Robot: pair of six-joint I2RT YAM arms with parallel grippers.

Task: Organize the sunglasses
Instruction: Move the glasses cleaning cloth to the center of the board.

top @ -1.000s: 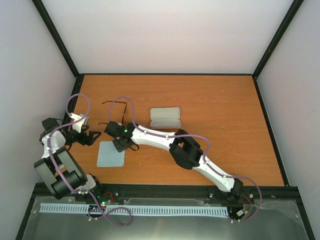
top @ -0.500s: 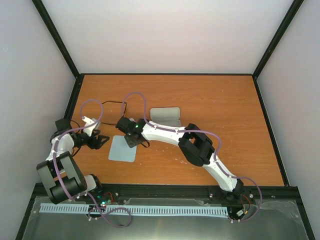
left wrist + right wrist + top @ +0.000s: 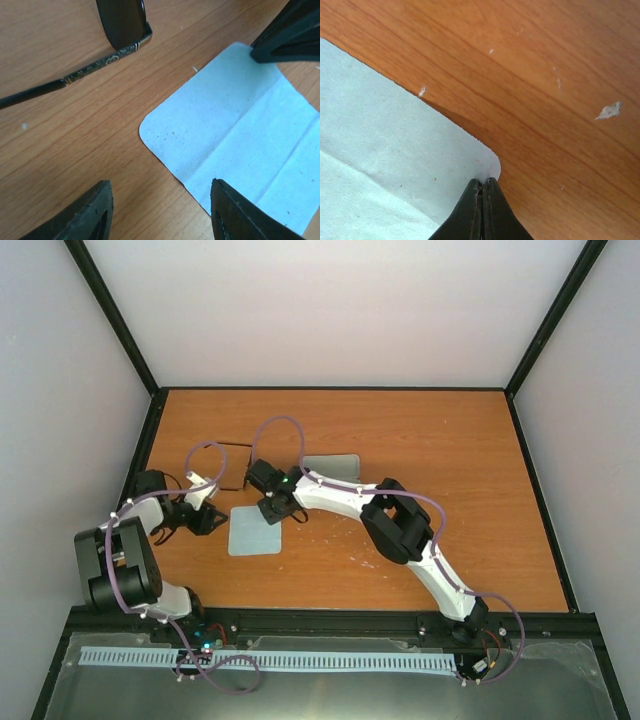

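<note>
The sunglasses (image 3: 236, 446) lie open on the table at the back left; one dark lens (image 3: 122, 20) and a slim arm show at the top of the left wrist view. The pale blue-grey cloth (image 3: 255, 531) lies flat just in front of them. My right gripper (image 3: 278, 510) is shut on the cloth's far right corner (image 3: 487, 167); its fingertips (image 3: 287, 32) show in the left wrist view. My left gripper (image 3: 205, 520) is open and empty, low over the table at the cloth's (image 3: 240, 140) left edge, not touching it.
A pale oblong case (image 3: 335, 465) lies behind the right arm, partly hidden by it. The black frame rail (image 3: 150, 435) and the wall stand close on the left. Purple cables loop over both wrists.
My right gripper has dragged the cloth to the right and a little toward the back. My left gripper has followed to the right, staying open beside the cloth.
</note>
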